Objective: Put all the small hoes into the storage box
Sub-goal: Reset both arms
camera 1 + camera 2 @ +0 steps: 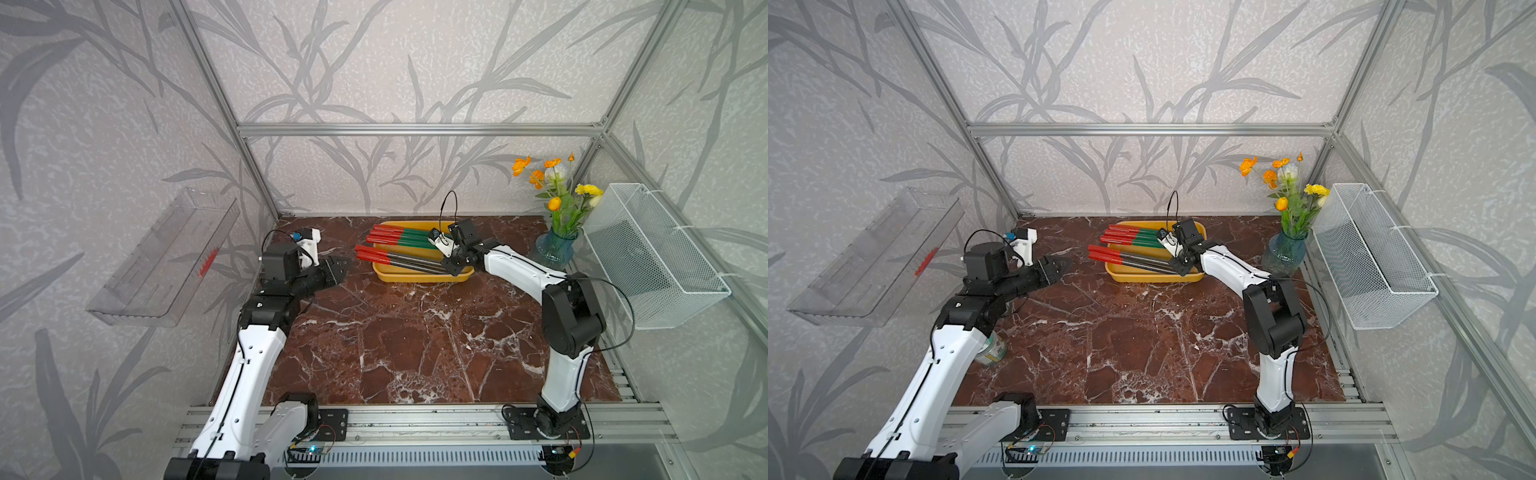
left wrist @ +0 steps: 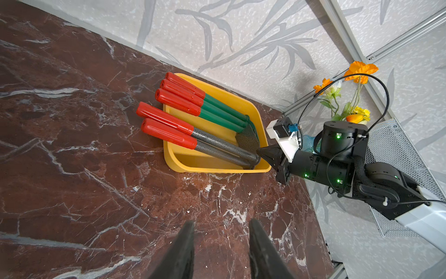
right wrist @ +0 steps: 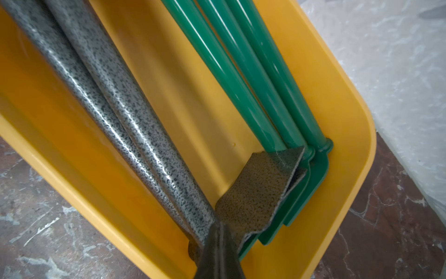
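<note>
The storage box (image 1: 419,277) (image 1: 1152,277) is a shallow yellow tub at the back middle of the table. Several small hoes lie in it, and their red handles stick out over its left rim. Three have green shafts (image 2: 224,113) (image 3: 253,79). Two have speckled grey shafts (image 1: 409,262) (image 2: 222,147) (image 3: 135,120). My right gripper (image 1: 452,271) (image 1: 1181,270) (image 2: 260,152) (image 3: 220,228) is shut with nothing between its fingers. Its tip rests at the head end of the grey hoes, by a grey blade (image 3: 260,193). My left gripper (image 1: 338,268) (image 1: 1059,266) (image 2: 222,225) is open and empty above bare table, left of the box.
A blue glass vase of flowers (image 1: 555,249) stands right of the box, close to my right arm. A white wire-mesh basket (image 1: 656,257) hangs on the right wall and a clear plastic tray (image 1: 162,262) on the left wall. A small jar (image 1: 992,351) sits under my left arm.
</note>
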`<state>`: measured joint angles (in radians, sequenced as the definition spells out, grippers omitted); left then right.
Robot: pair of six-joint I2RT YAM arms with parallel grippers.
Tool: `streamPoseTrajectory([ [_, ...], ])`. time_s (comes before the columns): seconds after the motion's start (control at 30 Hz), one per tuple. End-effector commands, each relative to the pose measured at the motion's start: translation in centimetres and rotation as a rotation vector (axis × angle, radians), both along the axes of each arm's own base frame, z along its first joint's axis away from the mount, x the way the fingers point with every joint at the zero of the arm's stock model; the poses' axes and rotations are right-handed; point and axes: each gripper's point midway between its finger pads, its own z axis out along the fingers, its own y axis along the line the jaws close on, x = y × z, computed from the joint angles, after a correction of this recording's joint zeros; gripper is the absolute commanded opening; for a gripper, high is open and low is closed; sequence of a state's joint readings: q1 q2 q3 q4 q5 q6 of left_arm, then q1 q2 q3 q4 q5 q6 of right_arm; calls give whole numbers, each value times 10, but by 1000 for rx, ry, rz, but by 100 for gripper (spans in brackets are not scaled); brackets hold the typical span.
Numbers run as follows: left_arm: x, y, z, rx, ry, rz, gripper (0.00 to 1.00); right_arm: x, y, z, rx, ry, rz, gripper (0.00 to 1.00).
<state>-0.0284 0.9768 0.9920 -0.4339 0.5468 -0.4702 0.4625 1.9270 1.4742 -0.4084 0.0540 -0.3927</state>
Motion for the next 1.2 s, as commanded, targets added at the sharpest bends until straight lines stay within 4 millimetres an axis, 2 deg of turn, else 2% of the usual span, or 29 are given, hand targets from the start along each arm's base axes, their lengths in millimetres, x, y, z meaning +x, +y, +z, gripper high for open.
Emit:
streamPoseTrajectory([
  [0.0,3,8,-6,47,-8,28,38,-13,-11,-25,-31,77,-41,0],
  [0.13,9,11,-22,67,12,54,40,-10,-12,-28,-20,64,-51,0],
  [0.23,11,16,-29,93,12,79,41,-9,-16,-40,-48,83,-58,0],
  [0.43,12,27,-29,165,3,131,46,-6,-12,-47,-19,85,-59,0],
  [0.5,15,34,-24,188,-12,167,51,-3,-9,-36,3,58,-65,0],
  [0.6,25,46,-20,213,-46,237,65,5,-7,11,73,-48,-87,2],
  [0.67,33,53,-22,218,-63,289,78,7,-8,54,123,-136,-96,21],
  [0.7,36,55,-23,226,-75,304,85,5,-10,74,142,-174,-101,37],
  [0.73,40,58,-24,239,-93,327,96,4,-13,96,164,-221,-110,85],
  [0.77,44,62,-28,263,-101,353,100,-1,-16,121,200,-274,-112,99],
  [0.83,51,70,-34,306,-116,395,100,-10,-23,163,260,-386,-111,99],
  [0.9,56,79,-39,347,-139,441,100,-18,-40,195,302,-466,-159,99],
  [0.93,58,86,-43,373,-152,472,100,-23,-53,207,322,-499,-200,99],
  [1.0,59,95,-53,433,-169,509,100,-34,-77,214,349,-543,-276,99],
  [1.03,59,101,-61,471,-170,529,100,-40,-89,211,360,-558,-315,99],
  [1.1,60,105,-81,528,-168,527,100,-49,-107,193,378,-536,-373,99],
  [1.17,58,105,-101,566,-169,505,100,-57,-125,157,351,-488,-446,99],
])
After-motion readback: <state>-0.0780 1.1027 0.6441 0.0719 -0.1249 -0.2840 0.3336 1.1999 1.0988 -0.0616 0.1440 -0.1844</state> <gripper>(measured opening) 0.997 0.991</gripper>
